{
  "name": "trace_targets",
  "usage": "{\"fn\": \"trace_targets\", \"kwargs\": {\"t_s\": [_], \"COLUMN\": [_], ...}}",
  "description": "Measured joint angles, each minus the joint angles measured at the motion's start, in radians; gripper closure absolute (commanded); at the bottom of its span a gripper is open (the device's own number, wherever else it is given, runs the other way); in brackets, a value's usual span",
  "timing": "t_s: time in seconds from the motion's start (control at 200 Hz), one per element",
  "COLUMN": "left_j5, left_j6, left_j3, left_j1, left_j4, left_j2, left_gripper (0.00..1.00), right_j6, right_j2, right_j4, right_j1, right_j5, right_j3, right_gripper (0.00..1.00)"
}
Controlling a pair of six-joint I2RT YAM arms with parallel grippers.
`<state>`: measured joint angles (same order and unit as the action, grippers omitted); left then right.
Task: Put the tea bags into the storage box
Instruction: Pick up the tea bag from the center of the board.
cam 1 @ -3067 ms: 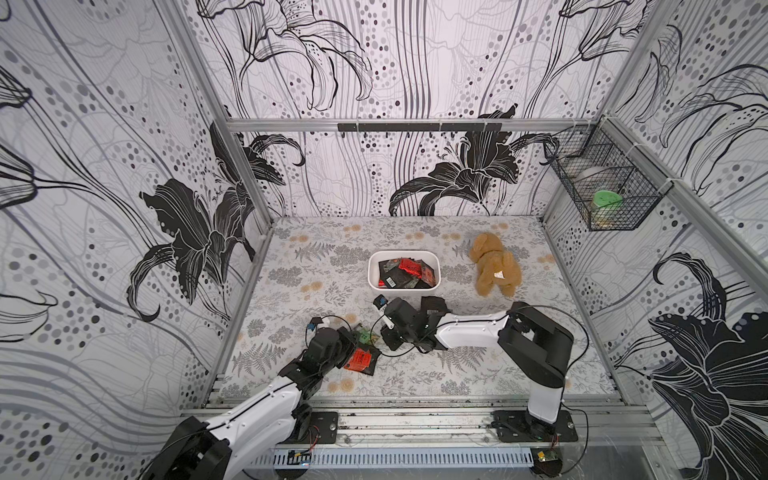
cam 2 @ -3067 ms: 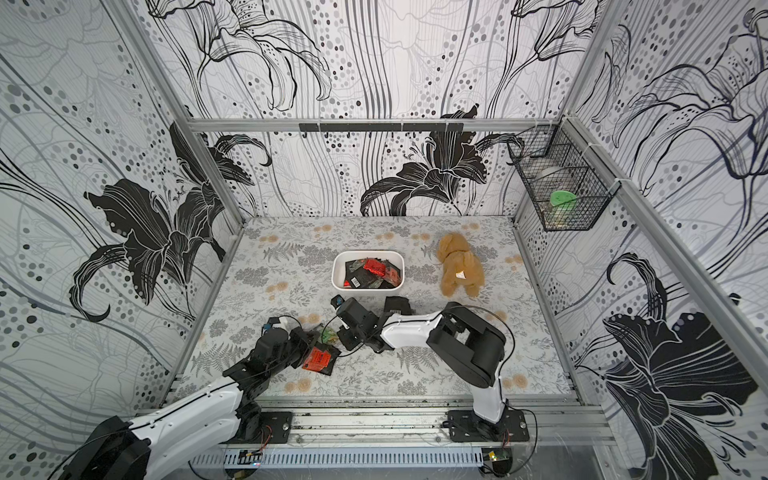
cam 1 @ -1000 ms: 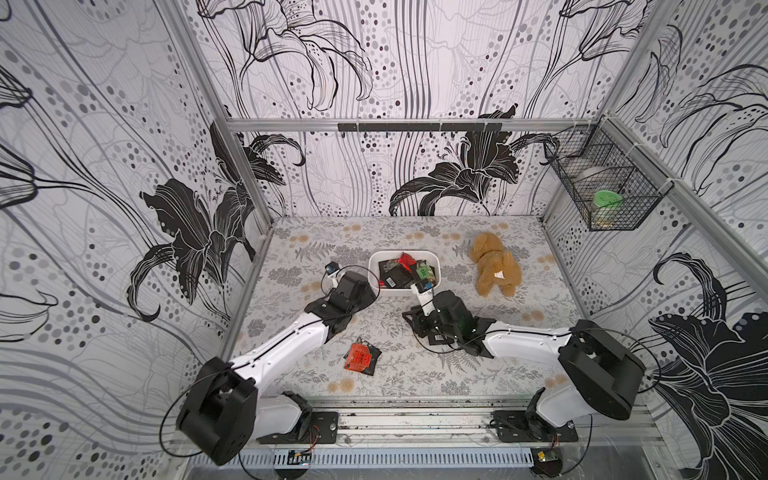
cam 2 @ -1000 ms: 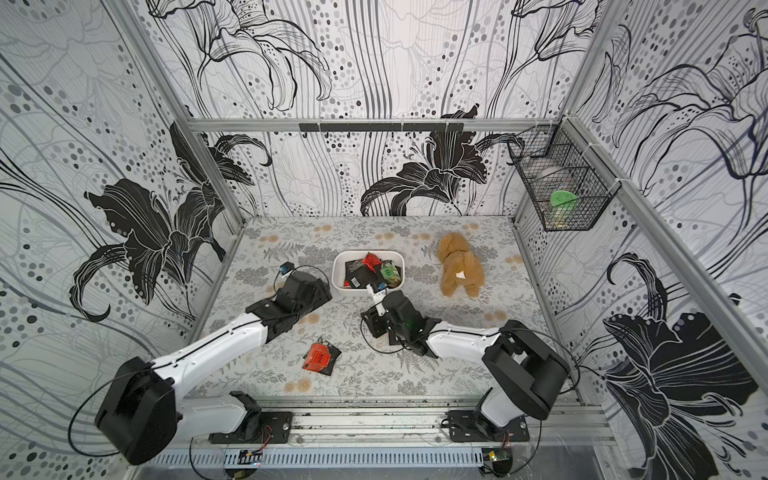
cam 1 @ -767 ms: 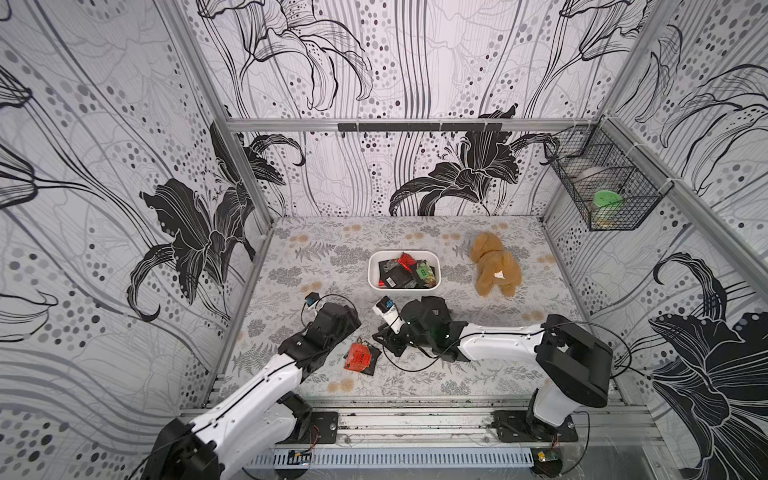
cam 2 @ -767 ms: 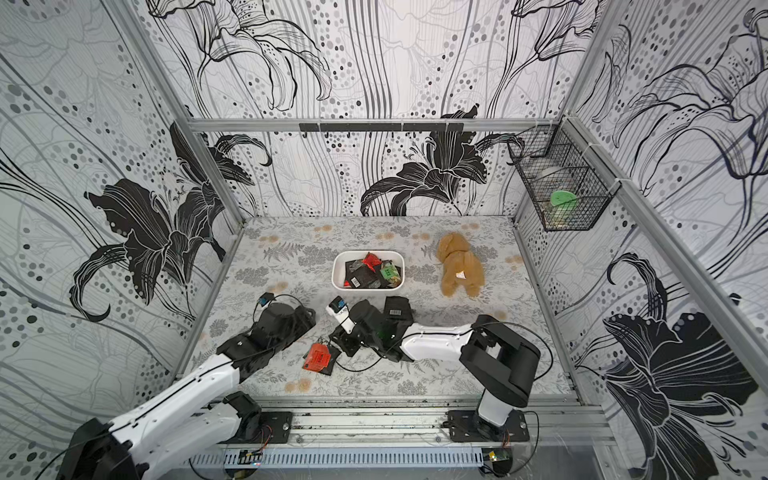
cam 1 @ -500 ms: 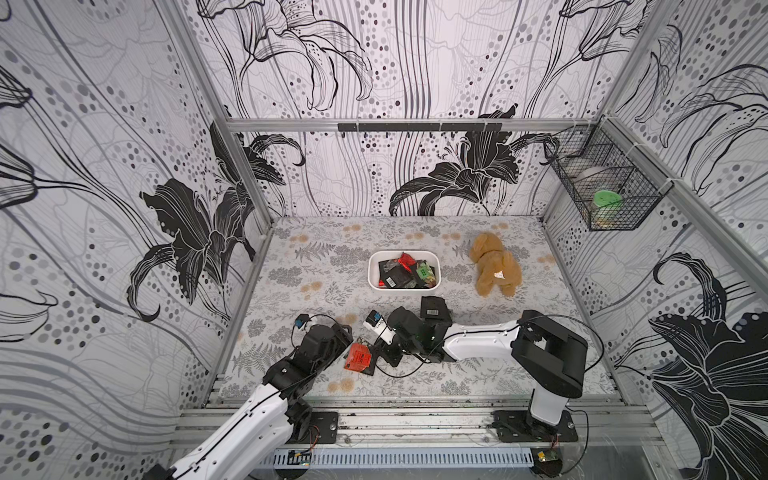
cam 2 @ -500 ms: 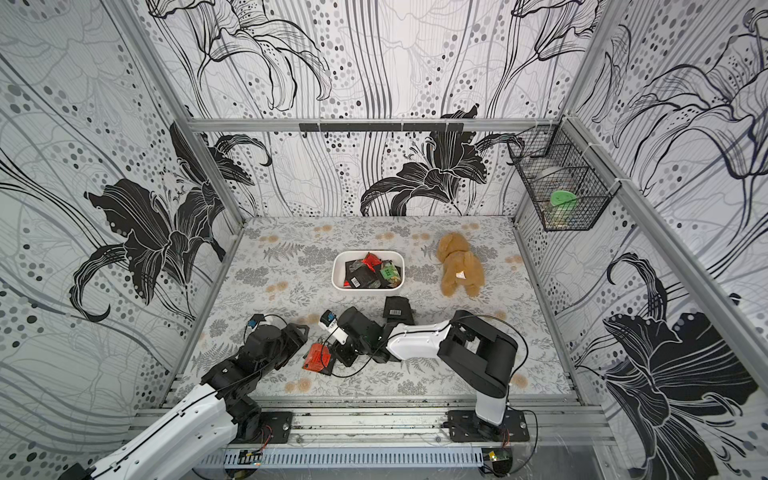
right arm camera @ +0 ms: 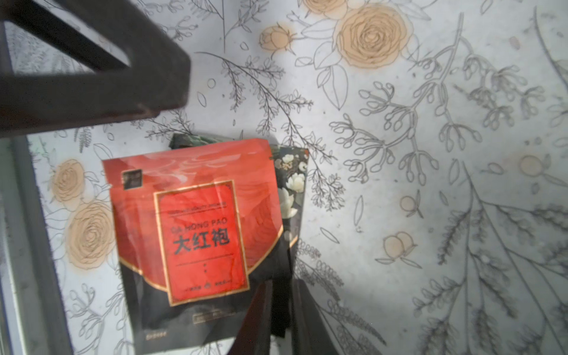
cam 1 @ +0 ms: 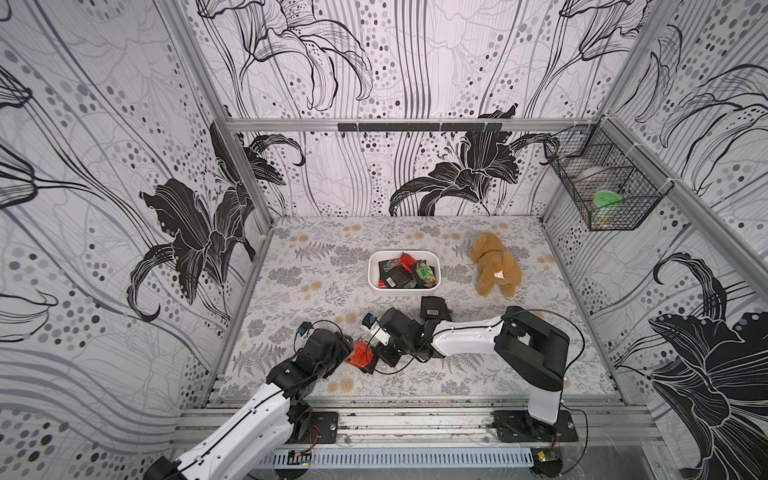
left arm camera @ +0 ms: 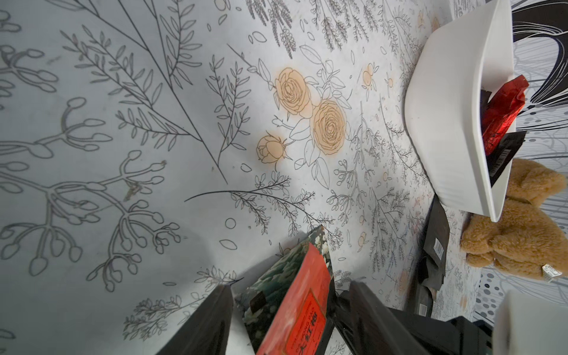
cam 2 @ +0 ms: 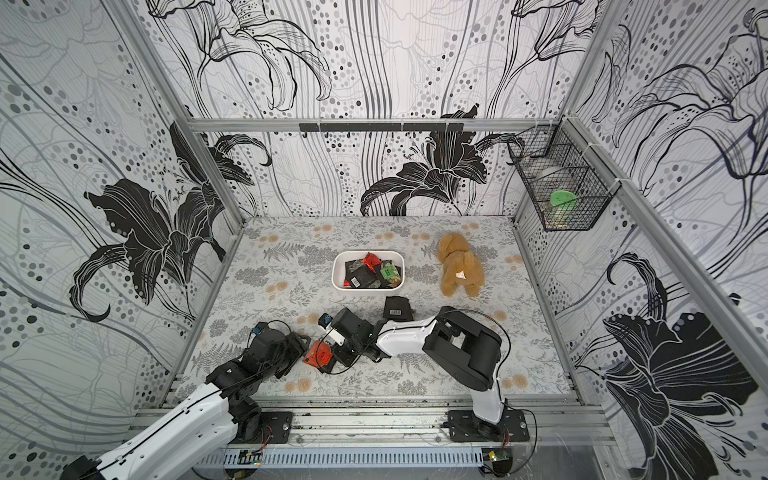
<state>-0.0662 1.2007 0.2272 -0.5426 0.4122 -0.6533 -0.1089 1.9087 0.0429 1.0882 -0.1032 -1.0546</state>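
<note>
- Lily-print walls [cam 1: 415, 62], black on white, closing in three sides of the cell.
- Pale floral mat [cam 1: 316, 257] across the whole floor, printed with peach roses and grey ferns.
- Right arm [cam 1: 469, 334], white and black, folded low across the front of the mat; left arm [cam 1: 249, 419] stretched in from the front left corner.
- Black wire basket [cam 1: 631, 208] hung high on the right wall, with a green-lidded container [cam 1: 607, 198] inside.
- Tan plush toy [cam 1: 494, 266] lying on the mat to the right of the box, near it but apart.
- White storage box [cam 1: 372, 272] mid-mat, lidless, well apart from both grippers; tea bags [cam 1: 401, 274] piled inside, mostly black, one shiny red, one green-labelled.
- Left gripper [left arm camera: 290, 285] down at the mat near the front edge, jaws wide, one finger on either side of the red tea bag [left arm camera: 304, 307].
- Right gripper [right arm camera: 282, 282] facing it from the opposite side, jaws nearly together, pinching the dark lower corner of the red tea bag.
- Black tea bags [cam 1: 434, 307] with white barcodes flat on the mat between box and right arm, outside the box.
- Red tea bag itself label up, between the two grippers, resting on a dark floral tea bag [right arm camera: 292, 184] that peeks out along one edge.
</note>
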Motion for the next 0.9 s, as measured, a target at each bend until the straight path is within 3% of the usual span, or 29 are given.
{"fn": "trace_targets", "kwargs": {"t_s": [0.896], "left_j5": [0.127], "left_j6": [0.060], "left_j3": [-0.050], "left_j1": [-0.060], "left_j4": [-0.071], "left_j2": [0.047], "left_gripper": [0.46], "right_j6": [0.020], "right_j2": [0.015], "right_j4": [-0.036], "right_j1": [0.000], "right_j5": [0.041], "right_j3": [-0.034], "right_gripper": [0.86]}}
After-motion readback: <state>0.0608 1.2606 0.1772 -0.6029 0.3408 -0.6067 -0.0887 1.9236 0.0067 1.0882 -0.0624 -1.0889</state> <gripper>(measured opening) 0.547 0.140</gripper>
